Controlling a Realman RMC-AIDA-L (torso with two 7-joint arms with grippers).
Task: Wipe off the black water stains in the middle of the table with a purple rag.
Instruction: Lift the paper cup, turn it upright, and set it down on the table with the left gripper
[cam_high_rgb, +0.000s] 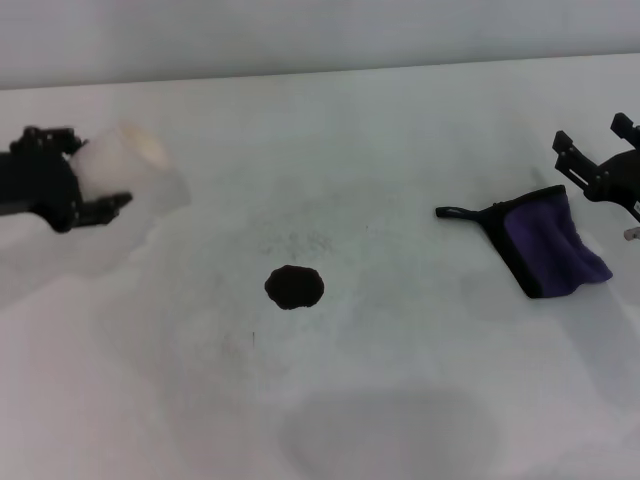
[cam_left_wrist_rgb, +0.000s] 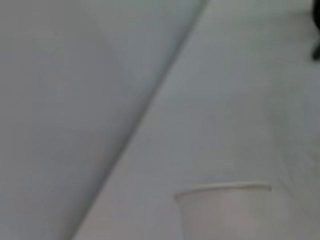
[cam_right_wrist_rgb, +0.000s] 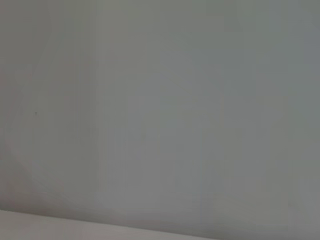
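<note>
While our head camera looks down on the white bench (cam_high_rgb: 400, 130), we see one black water stain (cam_high_rgb: 294, 287) near its middle, a roundish blot with ragged edges. Faint grey speckles lie on the surface just behind the stain, and a soft grey shadow darkens the near part of the bench. Beyond the far edge rises a plain pale wall.

Our left pincer (cam_high_rgb: 75, 190) hangs at the left side, pinching a white paper cup (cam_high_rgb: 125, 165) that is tipped on its side with its mouth turned away from the arm. The cup is held off the surface, well apart from the stain. From the left wrist camera we see the cup's rim (cam_left_wrist_rgb: 225, 189) against the bench and the wall.

Our right pincer (cam_high_rgb: 600, 165) sits at the right edge, its black fingers spread. It is just behind the purple rag (cam_high_rgb: 550, 245) and does not touch the cloth. The rag lies flat on the bench, well to the right of the stain, with black trim along its edge and a black loop strap (cam_high_rgb: 462, 212) pointing toward the middle. From the right wrist camera we see only the blank grey wall and a strip of the bench.
</note>
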